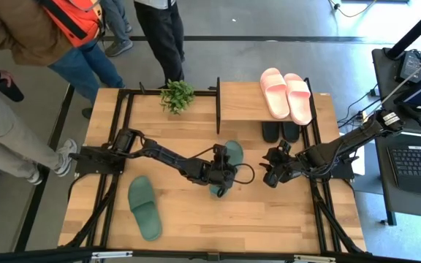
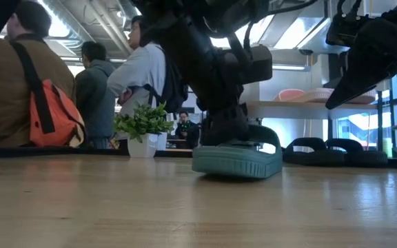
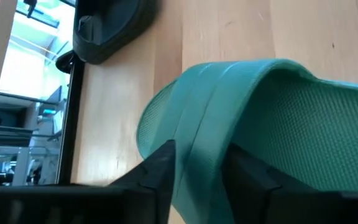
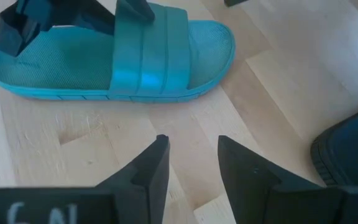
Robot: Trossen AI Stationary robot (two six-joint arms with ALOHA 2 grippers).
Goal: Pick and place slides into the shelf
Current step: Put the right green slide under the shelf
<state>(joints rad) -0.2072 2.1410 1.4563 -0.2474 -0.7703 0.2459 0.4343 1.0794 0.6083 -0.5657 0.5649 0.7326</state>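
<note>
Ribbed green foam slide (image 3: 229, 124) on wood table (image 4: 278, 74); left pincer (image 3: 197, 180) straddles strap loosely; right pincer (image 4: 191, 162) part-open, empty.

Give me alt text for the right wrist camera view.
A muted green foam slide sandal lies flat on the light wooden tabletop, the left gripper at its wide strap. The right gripper hovers open and empty nearby, beside a black slide's edge.
</note>
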